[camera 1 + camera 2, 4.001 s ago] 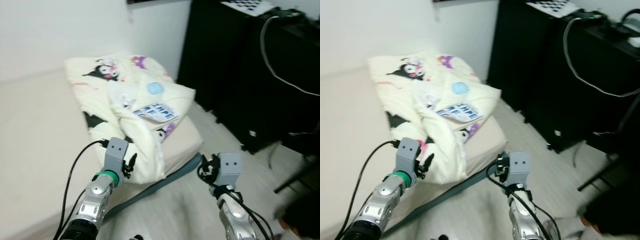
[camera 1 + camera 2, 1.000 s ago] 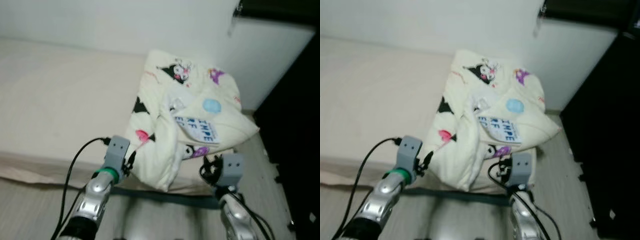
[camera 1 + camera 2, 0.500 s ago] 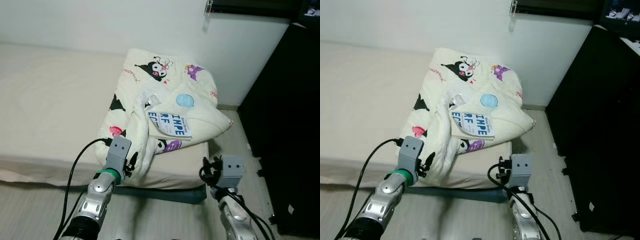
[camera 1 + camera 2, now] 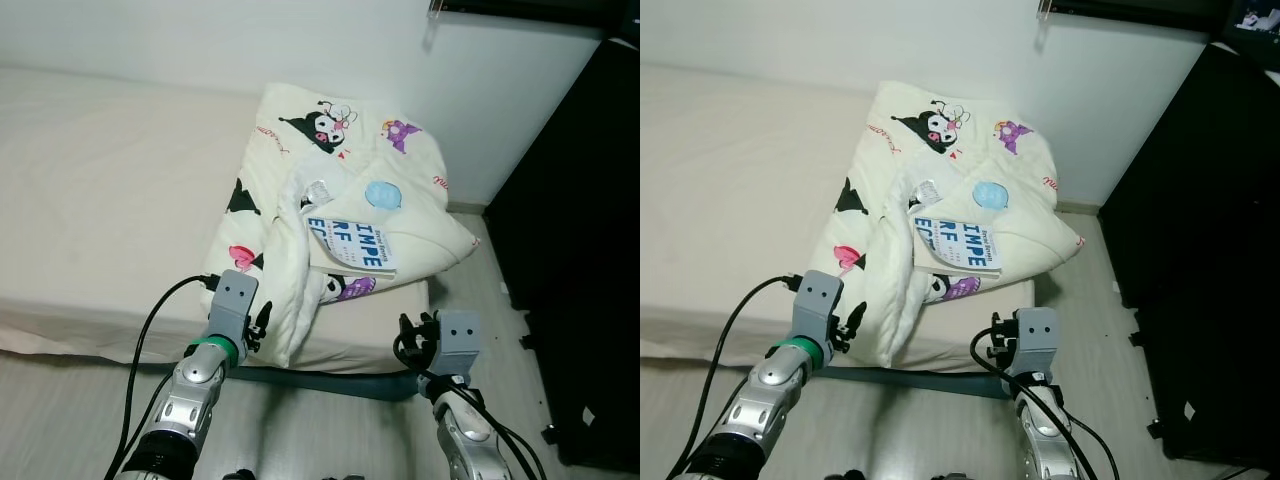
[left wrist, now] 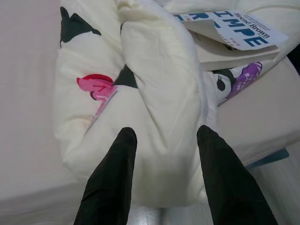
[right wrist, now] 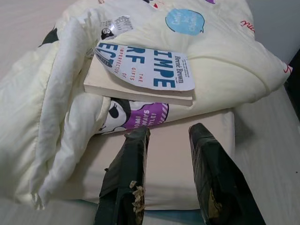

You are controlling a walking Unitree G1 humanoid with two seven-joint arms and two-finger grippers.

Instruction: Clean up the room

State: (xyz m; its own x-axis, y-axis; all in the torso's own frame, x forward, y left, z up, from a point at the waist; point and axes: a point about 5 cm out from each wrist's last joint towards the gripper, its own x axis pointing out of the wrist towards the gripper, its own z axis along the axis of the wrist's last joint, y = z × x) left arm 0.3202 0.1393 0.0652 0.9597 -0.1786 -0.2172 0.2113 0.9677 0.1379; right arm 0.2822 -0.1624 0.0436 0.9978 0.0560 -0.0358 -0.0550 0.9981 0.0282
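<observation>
Both grippers, left (image 5: 161,140) and right (image 6: 166,133), hover empty with fingers apart; the book (image 6: 143,75) lies on the quilt (image 5: 154,112) just ahead of the right one. Tugging the quilt risks tipping the book off

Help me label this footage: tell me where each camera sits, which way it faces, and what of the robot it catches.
Left eye and right eye views: on the head, looking forward and down at the bed, the folded comforter and the book; both silver arms show.
Left wrist view: along the open left end effector, at the comforter's hanging fold.
Right wrist view: along the open right end effector, at the book on the comforter.
All views share the book and comforter.
</observation>
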